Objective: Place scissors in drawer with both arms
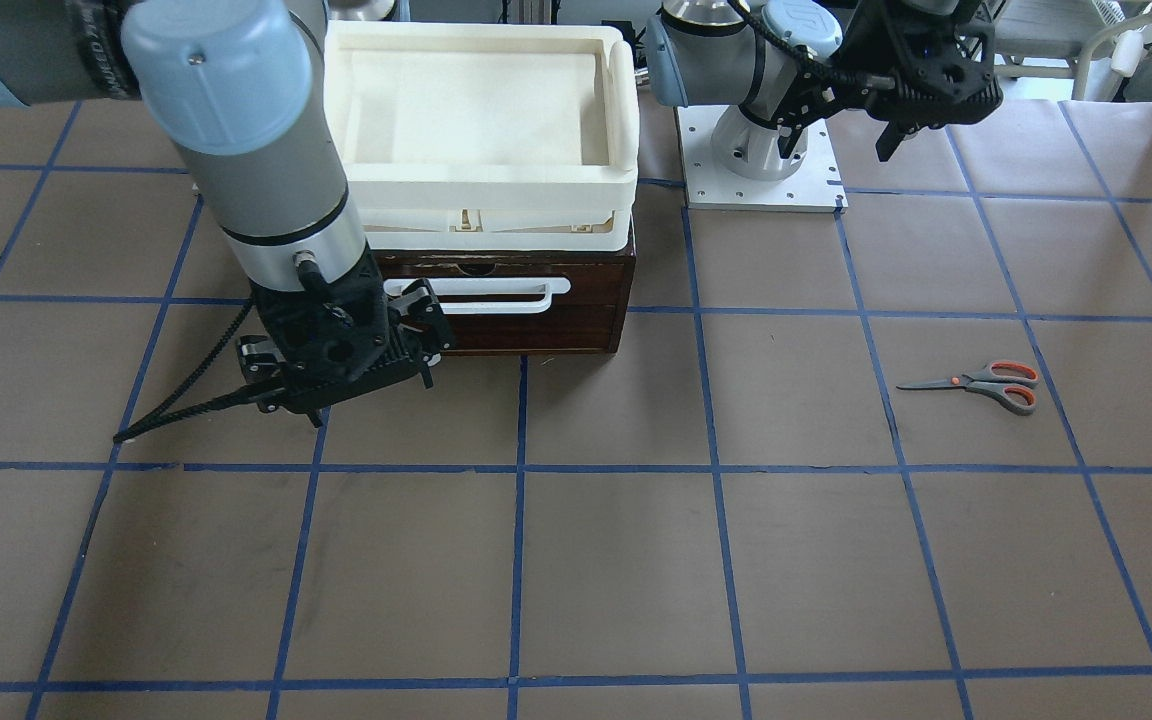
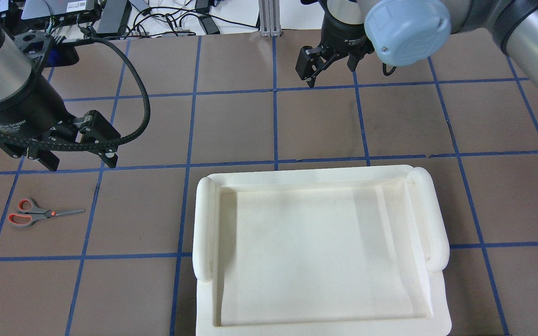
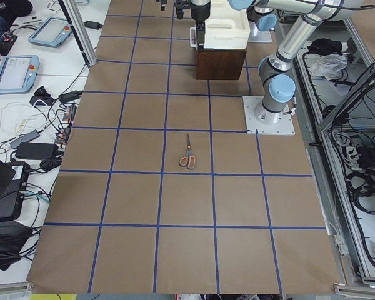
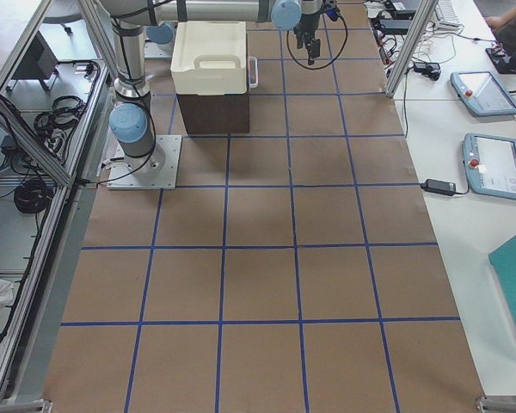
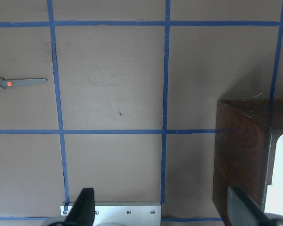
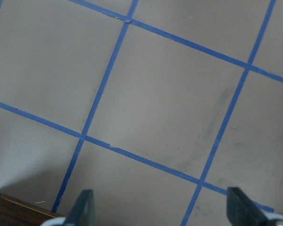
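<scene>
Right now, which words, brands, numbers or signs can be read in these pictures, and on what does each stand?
Nothing can be read with certainty.
White print on the right arm's black wrist collar: too blurred to read.
White print on the left arm's black wrist collar: too blurred to read.
Pale letters on the right arm's dark band: blurred.
White label on a device behind the table: too small to read.

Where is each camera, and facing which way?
Front-facing: across table, facing robot; left arm on view's right, right arm at drawer.
Overhead: behind robot, looking down; both arms, tray, scissors.
Exterior left: table's left end, looking along; left arm near.
Exterior right: right end; right arm near.
Left wrist: downward; open jaws, scissors, drawer.
Right wrist: downward; open jaws, drawer corner.
Front-facing and overhead share scissors.
</scene>
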Robot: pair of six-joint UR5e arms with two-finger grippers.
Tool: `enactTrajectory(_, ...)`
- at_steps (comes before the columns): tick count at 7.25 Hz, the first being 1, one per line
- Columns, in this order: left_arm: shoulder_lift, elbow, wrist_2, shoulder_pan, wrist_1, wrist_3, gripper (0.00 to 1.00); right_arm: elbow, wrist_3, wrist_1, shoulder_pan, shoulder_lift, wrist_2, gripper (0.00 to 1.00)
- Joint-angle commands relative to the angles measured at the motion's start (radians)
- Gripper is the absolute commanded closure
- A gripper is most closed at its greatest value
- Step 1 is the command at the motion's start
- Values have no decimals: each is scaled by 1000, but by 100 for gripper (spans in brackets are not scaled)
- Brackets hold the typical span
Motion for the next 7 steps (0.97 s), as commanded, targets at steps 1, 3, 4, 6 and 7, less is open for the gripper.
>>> enactTrajectory(1,-10,-74,5,162,21,316,2,4,-117,-49,70,48,-56,0)
enactTrajectory(3,-23,-146,6,371,33,664,1,36,-78,-48,90,45,-71,0)
enactTrajectory(4,-56,-170,6,446,98,933,1,50,-79,-48,93,42,-63,0)
enactTrajectory(6,-116,-174,122,532,163,1341,0,84,-216,-23,108,18,-95,0)
enactTrajectory(7,-159,-175,240,533,247,1482,0,89,-243,-22,117,16,-150,0)
